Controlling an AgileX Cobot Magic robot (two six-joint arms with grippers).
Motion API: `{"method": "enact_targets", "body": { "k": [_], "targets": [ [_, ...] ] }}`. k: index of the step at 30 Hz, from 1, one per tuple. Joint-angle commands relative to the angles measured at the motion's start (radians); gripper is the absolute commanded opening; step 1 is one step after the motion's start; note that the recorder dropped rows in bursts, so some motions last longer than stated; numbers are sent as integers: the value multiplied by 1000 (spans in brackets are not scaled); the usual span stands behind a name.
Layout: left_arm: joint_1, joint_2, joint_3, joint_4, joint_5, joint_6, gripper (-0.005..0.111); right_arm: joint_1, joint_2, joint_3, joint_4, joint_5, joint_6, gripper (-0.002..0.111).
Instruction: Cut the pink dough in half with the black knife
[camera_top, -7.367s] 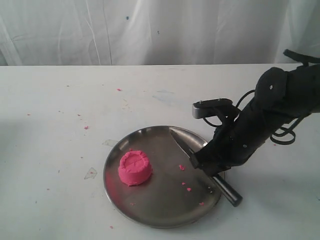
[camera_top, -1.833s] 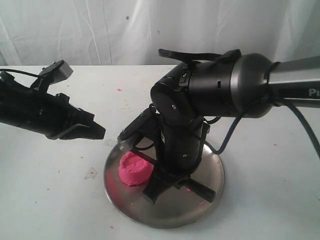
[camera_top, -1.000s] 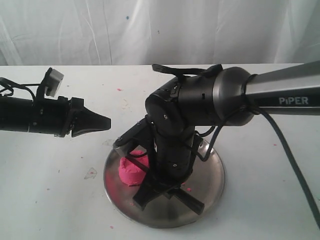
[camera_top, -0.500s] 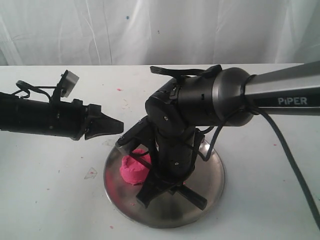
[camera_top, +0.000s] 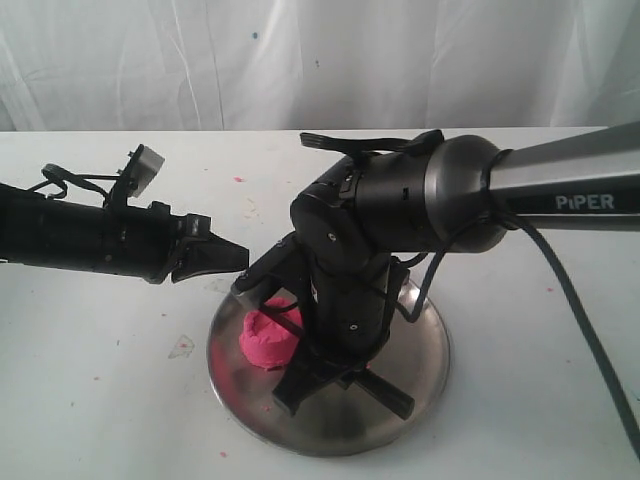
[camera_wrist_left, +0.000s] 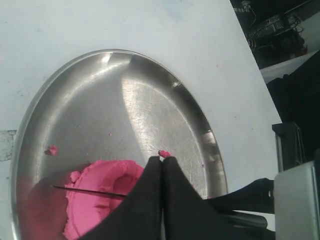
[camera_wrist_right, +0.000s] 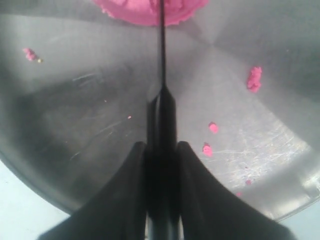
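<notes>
Starting at the left, the left hand (camera_top: 232, 258) has slid in from the side over the last second. It now hangs at the near-left rim of the round steel plate (camera_top: 428, 352), a little lower and closer than half a second ago. Its fingers (camera_wrist_left: 150, 200) are pressed together and empty; the left wrist view shows their tips over the plate, just beside the lump. Whether they touch anything I cannot tell.

Next comes the bright pink dough lump (camera_top: 260, 346), lying on the left part of the plate and still one piece. The slim black knife (camera_wrist_right: 161, 47) lies as a thin line across its dented top, the blade running roughly through the middle. How deep the edge sits I cannot tell.

Further right, the right hand (camera_wrist_right: 161, 150) is pinching the knife's handle, with the blade reaching out toward the dough. This arm has barely shifted in the last half second, having settled over the plate after swinging slightly. Small pink crumbs (camera_wrist_right: 254, 79) dot the steel, and the white bench (camera_top: 100, 400) carries the plate.

By my reading, the blade is lined up and the cut has at most begun. The left hand's approach probably means steadying before the blade is pressed down.
</notes>
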Motion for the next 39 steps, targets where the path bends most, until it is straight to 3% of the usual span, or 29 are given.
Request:
{"method": "enact_targets", "body": {
  "k": [1, 39],
  "targets": [
    [-5, -4, -5, 5, 15, 8, 0, 1, 0, -15, -15, -8, 9, 0],
    [-5, 87, -3, 26, 13, 7, 0, 1, 22, -27, -10, -9, 5, 0]
  ]
}}
